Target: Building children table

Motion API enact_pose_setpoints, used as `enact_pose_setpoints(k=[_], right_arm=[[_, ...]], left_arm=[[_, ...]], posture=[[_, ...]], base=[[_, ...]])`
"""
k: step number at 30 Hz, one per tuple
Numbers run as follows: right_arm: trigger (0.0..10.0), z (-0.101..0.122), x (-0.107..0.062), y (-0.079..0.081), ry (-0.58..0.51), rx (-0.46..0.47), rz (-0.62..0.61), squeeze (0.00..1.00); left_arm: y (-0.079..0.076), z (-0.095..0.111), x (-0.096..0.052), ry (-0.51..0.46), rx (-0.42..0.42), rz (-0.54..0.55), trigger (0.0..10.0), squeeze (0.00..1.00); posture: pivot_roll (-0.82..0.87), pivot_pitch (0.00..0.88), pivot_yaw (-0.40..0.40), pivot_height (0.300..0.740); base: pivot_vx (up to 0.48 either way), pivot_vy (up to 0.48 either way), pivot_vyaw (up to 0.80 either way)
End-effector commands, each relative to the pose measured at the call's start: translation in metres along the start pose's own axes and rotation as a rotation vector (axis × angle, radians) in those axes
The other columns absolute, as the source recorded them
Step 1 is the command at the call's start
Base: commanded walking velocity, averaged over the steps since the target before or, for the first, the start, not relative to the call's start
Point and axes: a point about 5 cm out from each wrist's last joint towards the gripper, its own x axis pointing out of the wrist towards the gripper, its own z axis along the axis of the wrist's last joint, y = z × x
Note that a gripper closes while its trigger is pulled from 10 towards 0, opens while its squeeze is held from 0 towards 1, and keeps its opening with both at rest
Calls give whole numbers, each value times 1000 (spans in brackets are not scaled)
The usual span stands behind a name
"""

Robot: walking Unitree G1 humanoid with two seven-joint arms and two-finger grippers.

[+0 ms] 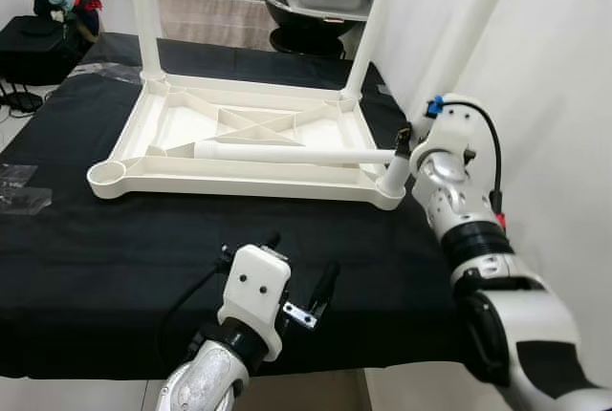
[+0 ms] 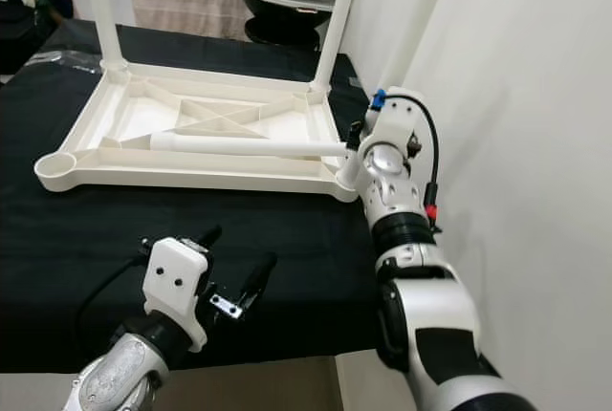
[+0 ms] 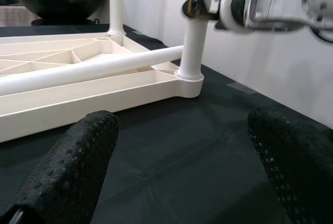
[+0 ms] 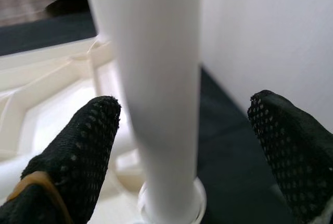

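Tabletop (image 1: pixel 251 134) lies upside down on the black-covered table (image 1: pixel 115 248), ribs up. Three legs stand in corner sockets: two at the far corners (image 1: pixel 143 10), one at the near right corner (image 4: pixel 156 94). Fourth leg (image 1: pixel 287 154) lies loose across the tabletop, not fitted. Near left socket (image 1: pixel 110 173) is empty.

Right gripper (image 4: pixel 182 146) is at the near right leg, jaws spread either side of it, not touching it. Left gripper (image 3: pixel 182 172) hovers low over the cloth in front of the tabletop, jaws open, holding nothing.

Estimate: three of four legs in. Left to do: pick up the loose leg, seat it in the near left socket, then presumably flip the table upright. Can't tell whether the near right leg is fully seated.
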Motion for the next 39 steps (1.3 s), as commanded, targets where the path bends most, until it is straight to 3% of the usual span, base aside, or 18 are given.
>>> enact_pose_setpoints(k=[1,2,3,4,5,7,13,15,17,19,24,27,35,39], right_arm=[[10000,2,-2,0,-16,21,22,0],[10000,2,-2,0,-16,21,22,0],[10000,-12,-18,12,-21,84,129,0],[10000,-12,-18,12,-21,84,129,0],[10000,-22,-34,21,-13,115,200,0],[10000,-24,-36,22,-10,116,208,0],[10000,-30,-53,26,-77,-15,290,0],[10000,-29,-68,36,-147,-59,473,0],[10000,-29,-68,36,-147,-59,473,0],[10000,-22,-77,44,-201,-98,629,0],[10000,-13,-81,45,-255,-163,676,0],[10000,-5,-83,48,-298,-203,678,0],[10000,2,-82,49,-304,-188,668,0],[10000,17,-74,47,-343,-191,673,0]], left_arm=[[-2,-2,0,10,4,-10,10000,0],[-2,-2,0,10,4,-10,10000,0],[-3,-1,1,9,2,-12,10000,0],[-3,-1,1,9,2,-12,10000,0],[-3,-1,1,9,1,-13,10000,0],[-3,-2,1,9,0,-13,10000,0],[-3,-2,1,12,-3,-8,10000,0],[-1,-2,1,16,-14,-2,10000,0],[-1,-2,1,16,-14,-2,10000,0],[4,-1,3,14,-21,36,10000,0],[11,1,7,3,-10,81,10000,0],[25,7,12,-18,34,165,10000,0],[42,20,16,-72,69,232,10000,0],[55,33,20,-127,105,270,10000,0]], posture=[[60,113,-155,740],[60,113,-155,740],[53,115,-155,740],[53,115,-155,740],[54,118,-154,740],[54,118,-154,740],[51,120,-158,740],[50,121,-158,740],[50,121,-158,740],[44,121,-155,740],[43,121,-155,740],[44,120,-155,740],[46,117,-154,740],[42,114,-154,740]], base=[[0,0,0],[0,0,0],[0,0,0],[0,0,0],[0,0,0],[0,0,0],[0,0,0],[0,0,0],[0,0,0],[0,0,0],[0,0,320],[0,0,792],[0,0,370],[184,0,0]])
